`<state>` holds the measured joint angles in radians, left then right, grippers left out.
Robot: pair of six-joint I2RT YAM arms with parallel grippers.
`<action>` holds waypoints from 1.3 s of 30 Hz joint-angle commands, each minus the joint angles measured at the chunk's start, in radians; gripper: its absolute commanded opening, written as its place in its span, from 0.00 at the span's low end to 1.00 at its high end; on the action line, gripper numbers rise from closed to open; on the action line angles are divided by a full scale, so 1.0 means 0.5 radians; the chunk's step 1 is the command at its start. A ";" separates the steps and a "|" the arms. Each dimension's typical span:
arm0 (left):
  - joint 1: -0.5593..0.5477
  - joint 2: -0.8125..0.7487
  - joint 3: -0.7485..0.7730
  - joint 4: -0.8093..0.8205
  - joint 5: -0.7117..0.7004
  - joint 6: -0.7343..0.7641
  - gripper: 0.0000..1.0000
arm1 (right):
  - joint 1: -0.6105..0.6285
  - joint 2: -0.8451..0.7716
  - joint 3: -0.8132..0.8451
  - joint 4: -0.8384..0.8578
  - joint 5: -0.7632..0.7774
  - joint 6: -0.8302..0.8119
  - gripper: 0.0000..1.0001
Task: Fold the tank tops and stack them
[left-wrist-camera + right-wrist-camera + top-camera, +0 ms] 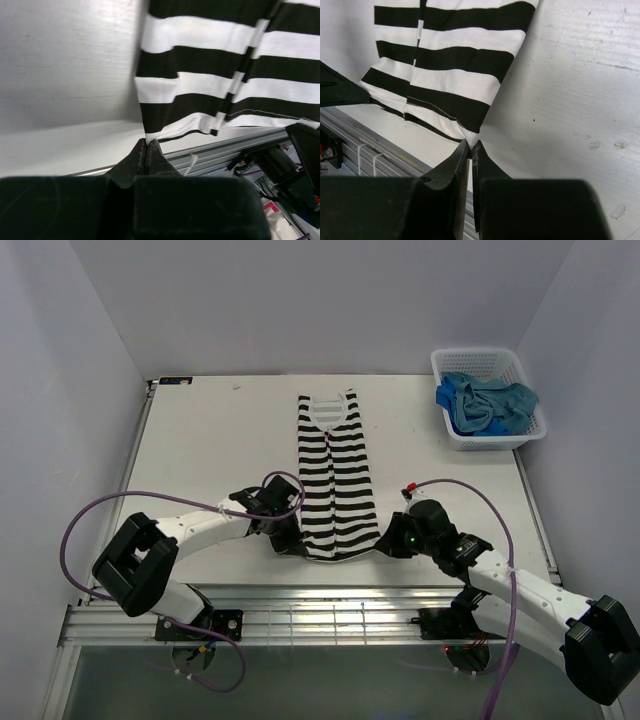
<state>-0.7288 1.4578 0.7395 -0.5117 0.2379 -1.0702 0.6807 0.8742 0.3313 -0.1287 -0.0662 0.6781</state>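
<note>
Striped top [335,475]: laid flat on the table [220,440], neck away from the arms, hem at the near edge.
Left gripper [283,533]: closed tight, the hem's left corner pinched.
Right gripper [388,540]: closed tight, the hem's right corner pinched.
Blue tops [485,402]: heaped in the basket [490,441], far right.

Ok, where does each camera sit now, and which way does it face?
Top external: above and behind the arms, looking down the table; both show, left tool and right tool at the striped tank top's near corners.
Left wrist: on the left arm, facing one corner past its shut tool.
Right wrist: mirrored, right arm, opposite corner.
Shared: the striped hem.
</note>
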 commanded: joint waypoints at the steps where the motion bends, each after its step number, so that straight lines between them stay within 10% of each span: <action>1: -0.006 -0.087 0.193 -0.121 -0.104 -0.010 0.00 | -0.002 -0.003 0.190 -0.034 0.040 -0.061 0.08; 16: 0.267 0.339 0.831 -0.265 -0.095 0.161 0.00 | -0.073 0.479 0.782 -0.034 0.277 -0.297 0.08; 39: 0.595 0.956 1.797 -0.336 -0.040 0.493 0.00 | -0.515 1.234 1.518 0.193 -0.162 -0.565 0.08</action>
<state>-0.4427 1.9232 1.5700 -0.6678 0.2104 -0.8608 0.4385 1.4609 1.0237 -0.0929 -0.0967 0.4232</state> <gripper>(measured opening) 0.025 0.086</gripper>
